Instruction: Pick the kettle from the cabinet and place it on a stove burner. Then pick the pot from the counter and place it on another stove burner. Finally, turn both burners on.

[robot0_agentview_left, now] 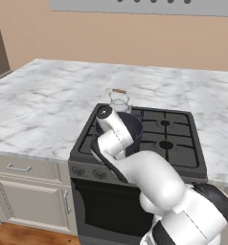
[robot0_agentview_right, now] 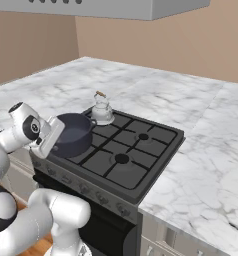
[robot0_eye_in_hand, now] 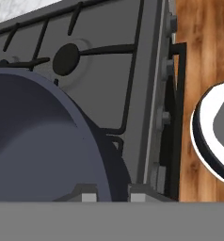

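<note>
You've got the fingers (robot0_eye_in_hand: 109,196) closed on the near rim of the pot (robot0_agentview_right: 73,134), one tip inside the wall and one outside, as the hand view shows it. The pot sits over the front left burner of the stove (robot0_agentview_right: 156,150), right at the fingers; whether its base is resting flat on the grate or just clear of it, you can't quite tell from these angles. In the left base view the hand reaches down onto the pot (robot0_agentview_left: 130,129) from the front edge of the stove (robot0_agentview_left: 183,143).

Just beyond the fingers, past the far side of the pot, the kettle (robot0_agentview_right: 101,111) stands upright on the rear left burner, its wire handle arched above the lid; from the left base view it (robot0_agentview_left: 119,101) peeks out behind the arm. Off to the side of the fingers, the two right-hand burners (robot0_agentview_right: 122,159) lie bare, with black grates over dark rings. In the hand view one of these burners (robot0_eye_in_hand: 66,59) shows beyond the rim of the pot (robot0_eye_in_hand: 38,141). The marble desk (robot0_agentview_right: 211,165) wraps round the stove on both sides. Below the fingers, the knobs (robot0_agentview_left: 99,174) line the front panel.
</note>
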Motion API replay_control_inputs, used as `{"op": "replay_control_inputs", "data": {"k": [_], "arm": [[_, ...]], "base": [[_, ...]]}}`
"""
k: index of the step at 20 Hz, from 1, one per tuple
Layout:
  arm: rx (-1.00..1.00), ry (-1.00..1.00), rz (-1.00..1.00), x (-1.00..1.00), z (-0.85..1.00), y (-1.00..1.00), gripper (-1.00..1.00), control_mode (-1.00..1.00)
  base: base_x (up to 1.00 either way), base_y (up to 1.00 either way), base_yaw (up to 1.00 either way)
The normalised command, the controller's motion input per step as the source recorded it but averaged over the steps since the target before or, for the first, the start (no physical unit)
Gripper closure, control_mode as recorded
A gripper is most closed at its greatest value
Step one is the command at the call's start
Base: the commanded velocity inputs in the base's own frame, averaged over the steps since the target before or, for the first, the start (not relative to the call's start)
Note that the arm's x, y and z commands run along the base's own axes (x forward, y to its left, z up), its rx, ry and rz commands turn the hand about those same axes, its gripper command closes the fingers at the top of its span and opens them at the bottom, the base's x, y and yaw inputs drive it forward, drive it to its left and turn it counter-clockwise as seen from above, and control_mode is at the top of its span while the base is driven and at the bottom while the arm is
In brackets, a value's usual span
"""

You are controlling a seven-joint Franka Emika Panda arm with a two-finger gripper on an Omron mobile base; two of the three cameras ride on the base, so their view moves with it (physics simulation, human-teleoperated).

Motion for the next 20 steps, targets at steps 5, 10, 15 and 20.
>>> {"op": "replay_control_inputs", "data": {"k": [5, 10, 15, 20], "arm": [[0.0, 0.0, 0.0, 0.17, -0.11, 0.0, 1.0, -1.0], [0.0, 0.0, 0.0, 0.17, -0.12, 0.01, 1.0, -1.0], [0.0, 0.0, 0.0, 0.22, -0.13, 0.06, 1.0, -1.0], [0.0, 0.0, 0.0, 0.21, -0.14, 0.06, 1.0, -1.0]], "base": [[0.0, 0.0, 0.0], [0.0, 0.0, 0.0], [0.0, 0.0, 0.0], [0.0, 0.0, 0.0]]}}
